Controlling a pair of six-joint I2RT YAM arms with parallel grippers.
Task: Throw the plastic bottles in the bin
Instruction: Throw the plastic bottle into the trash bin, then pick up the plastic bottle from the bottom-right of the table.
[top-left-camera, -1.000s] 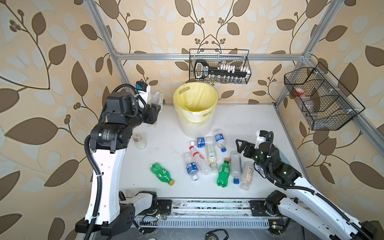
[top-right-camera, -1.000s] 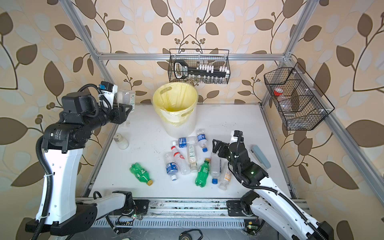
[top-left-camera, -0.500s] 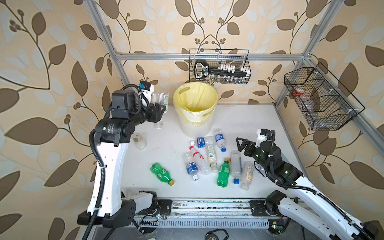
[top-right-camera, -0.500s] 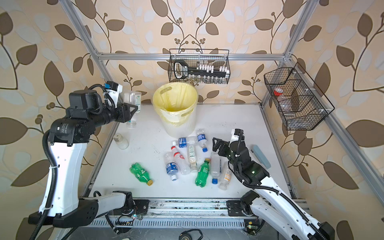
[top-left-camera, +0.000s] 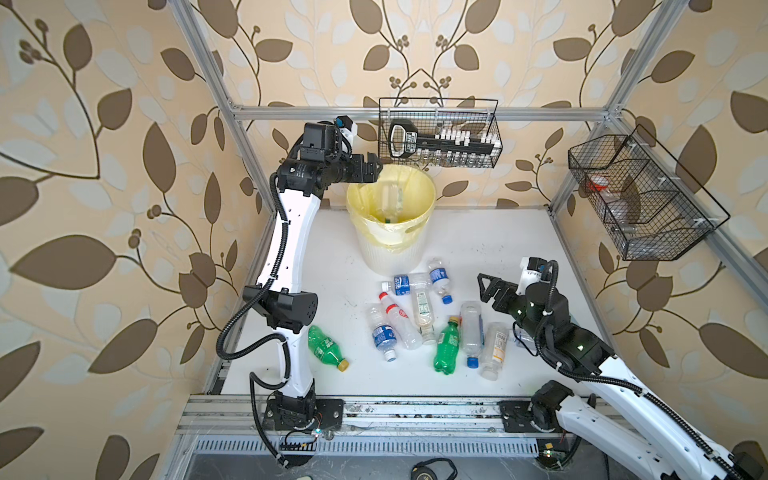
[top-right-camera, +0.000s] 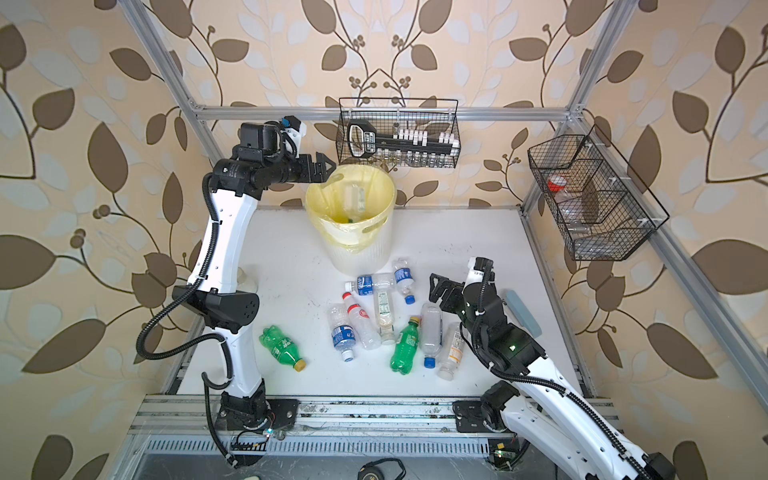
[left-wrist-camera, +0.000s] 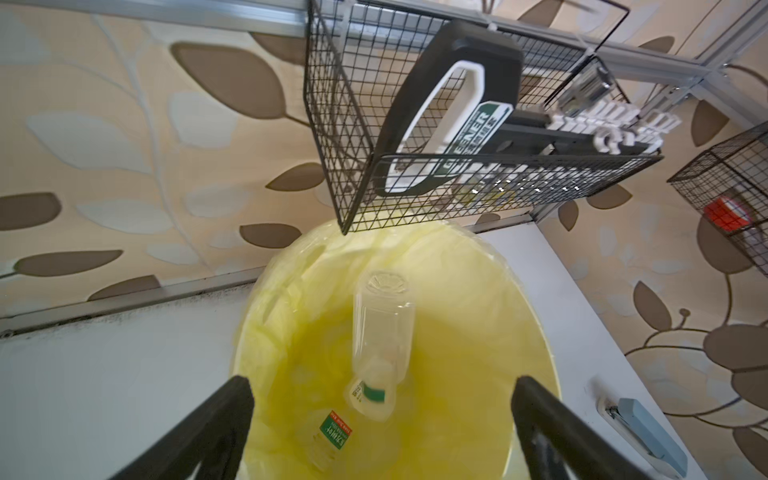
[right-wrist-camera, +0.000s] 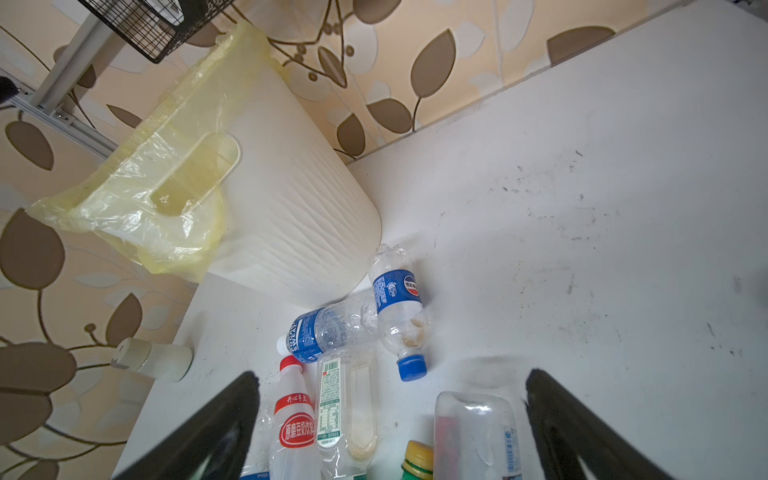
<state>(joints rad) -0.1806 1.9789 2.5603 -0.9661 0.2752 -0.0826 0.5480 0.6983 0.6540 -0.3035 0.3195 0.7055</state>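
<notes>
- My left hand (top-left-camera: 371, 168) has swung from short of the bin (top-left-camera: 386, 257) to just over its rim. Its jaws were pinching a clear bottle a moment ago and now stand spread wide with nothing between them.
- That clear bottle (left-wrist-camera: 382, 328) is free of me and inside the yellow liner, neck down. It is smeared in both top views, so I judge it is mid-fall.
- Below it, a labelled bottle (left-wrist-camera: 332, 432) already lies at the bottom of the bin.
- My right hand (top-left-camera: 484, 286) has barely shifted. It is spread, empty and low beside the cluster of bottles (top-left-camera: 422, 307) on the tabletop (top-left-camera: 519, 232).
- For the task, that is one more bottle binned. By my count at least ten are still out: eight bunched in front of the bin, a clear one partly hidden by my right arm, and a green bottle (top-left-camera: 326, 347) lying apart near my left arm.
- My left arm is free to go back for another.
</notes>
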